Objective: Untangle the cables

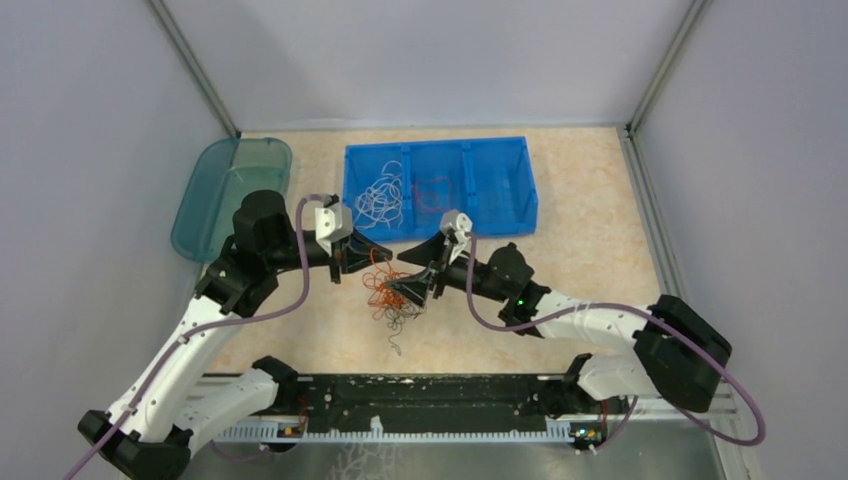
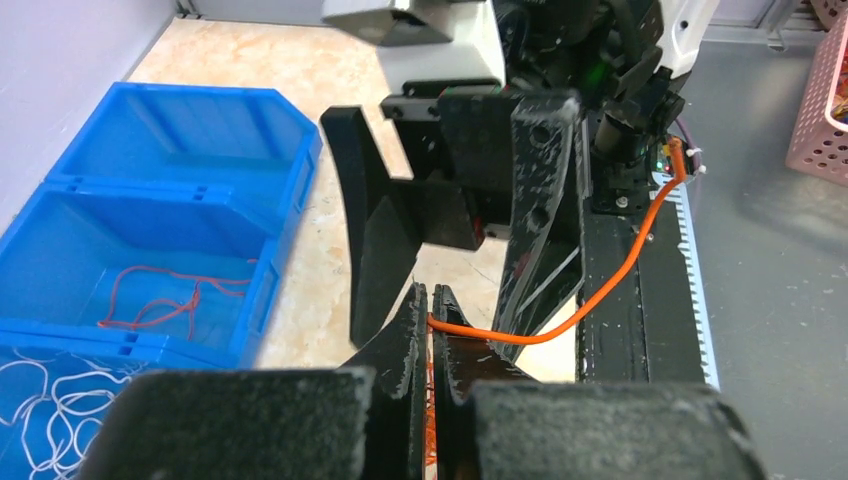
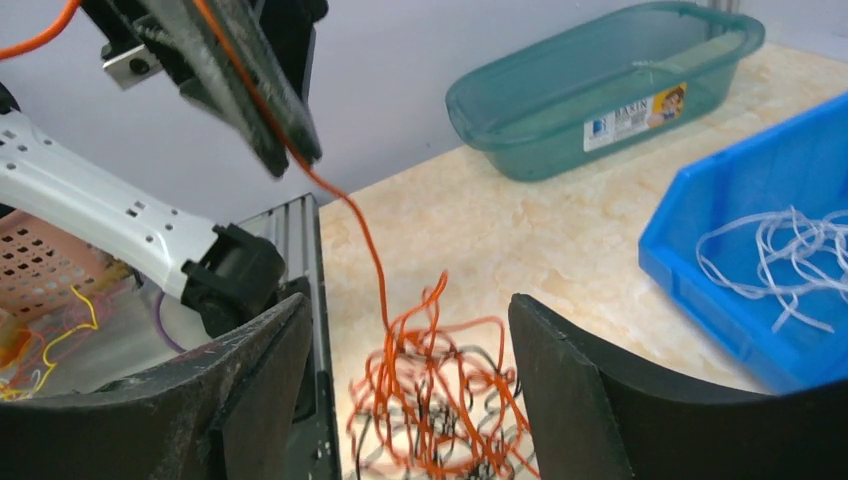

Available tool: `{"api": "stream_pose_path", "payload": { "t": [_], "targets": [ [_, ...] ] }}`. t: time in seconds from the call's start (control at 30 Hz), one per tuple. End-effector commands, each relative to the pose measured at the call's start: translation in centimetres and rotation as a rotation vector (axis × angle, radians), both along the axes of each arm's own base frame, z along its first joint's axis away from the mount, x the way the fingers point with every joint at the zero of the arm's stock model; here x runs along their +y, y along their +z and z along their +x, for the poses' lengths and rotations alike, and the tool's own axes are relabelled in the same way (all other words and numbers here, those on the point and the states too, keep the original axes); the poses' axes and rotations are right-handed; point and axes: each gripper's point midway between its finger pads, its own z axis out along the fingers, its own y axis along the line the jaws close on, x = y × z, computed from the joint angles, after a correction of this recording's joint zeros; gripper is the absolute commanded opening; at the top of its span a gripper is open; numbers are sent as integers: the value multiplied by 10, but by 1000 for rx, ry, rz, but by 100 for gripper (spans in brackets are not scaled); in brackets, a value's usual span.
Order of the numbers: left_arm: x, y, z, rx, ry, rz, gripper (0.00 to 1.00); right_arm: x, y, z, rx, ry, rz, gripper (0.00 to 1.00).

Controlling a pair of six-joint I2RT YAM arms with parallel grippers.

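Observation:
The cables (image 1: 388, 298) lie as a loose tangle of orange and black wire on the table between the two arms. In the right wrist view the tangle (image 3: 440, 400) sits just beyond and between the wide-apart fingers of my right gripper (image 3: 410, 305), which is open and empty. My left gripper (image 2: 431, 297) is shut on an orange cable (image 2: 600, 290) at its fingertips. Seen from the right wrist, that orange strand (image 3: 360, 230) hangs from the raised left gripper (image 3: 250, 90) down into the tangle. From above, left gripper (image 1: 383, 258) and right gripper (image 1: 396, 272) nearly meet.
A blue three-compartment bin (image 1: 500, 150) stands behind, with white cables (image 1: 380, 200) in its left compartment and a red one (image 1: 432, 192) in the middle. A teal tub (image 1: 225, 190) is at the far left. A black rail (image 1: 430, 405) runs along the near edge. A pink basket (image 2: 820, 100) stands off the table.

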Motion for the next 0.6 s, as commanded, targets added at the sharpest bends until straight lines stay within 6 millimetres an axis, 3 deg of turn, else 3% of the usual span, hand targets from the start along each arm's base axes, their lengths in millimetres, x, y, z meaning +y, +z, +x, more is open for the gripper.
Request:
{"api": "stream_pose_path", "payload": {
  "t": [0.0, 0.1, 0.27, 0.57],
  "targets": [
    [-4, 24, -7, -19, -39, -36, 1, 26, 55, -2, -124, 70, 123, 70],
    [-5, 28, -8, -23, -44, -41, 1, 41, 48, 2, -109, 74, 113, 64],
    [-6, 40, -8, -44, -50, -51, 1, 51, 9, 8, -43, 49, 56, 54],
    [-6, 102, -10, -172, -64, -115, 1, 37, -73, 6, 58, -13, -57, 51]
  ]
}}
